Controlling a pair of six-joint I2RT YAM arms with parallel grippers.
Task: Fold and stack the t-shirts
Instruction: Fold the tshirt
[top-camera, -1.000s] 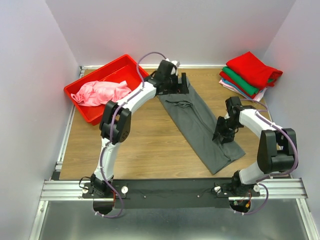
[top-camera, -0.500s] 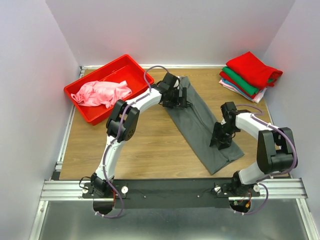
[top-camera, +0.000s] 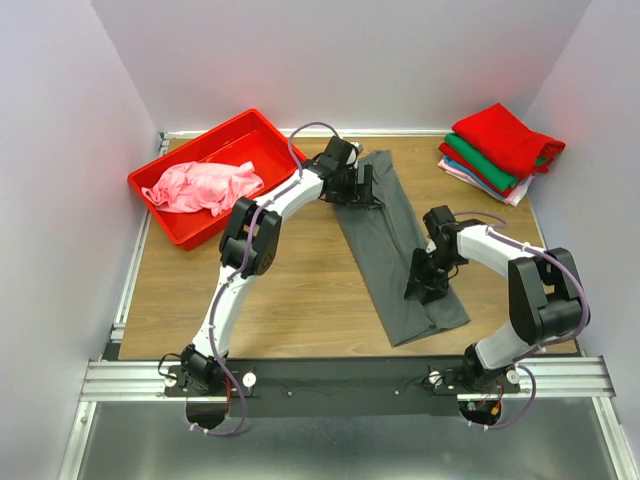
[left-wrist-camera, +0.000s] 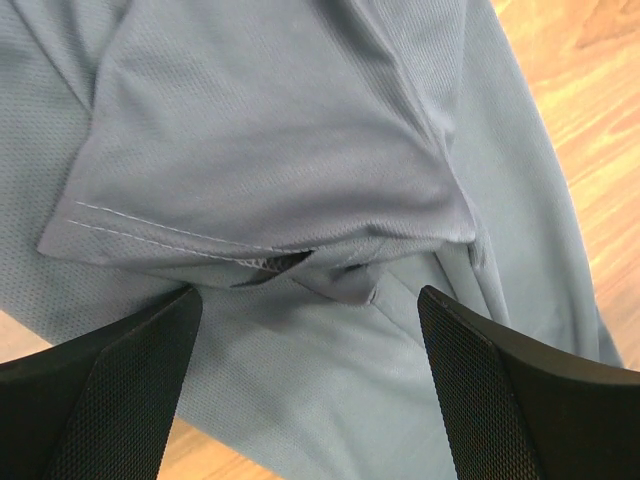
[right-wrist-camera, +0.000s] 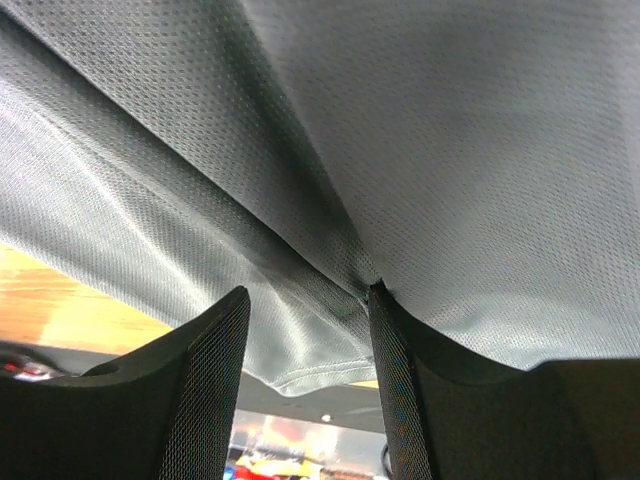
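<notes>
While beneath left claw (left-wrist-camera: 310, 305), grey t-shirt (left-wrist-camera: 280, 130)

I find two arms of like build. The left arm (top-camera: 262, 205) and the right arm (top-camera: 497, 243) have white link shells with black joint housings. A lilac cable (top-camera: 310, 125) runs along each. Both bases (top-camera: 190, 366) sit on a black cross plate (top-camera: 330, 376), fixed to a silver slotted rail (top-camera: 110, 378) at the near edge. The left gripper (left-wrist-camera: 308, 291) has black wedge-shaped fingers (left-wrist-camera: 110, 400) with finely dimpled faces. The right gripper (right-wrist-camera: 308, 290) matches.
</notes>
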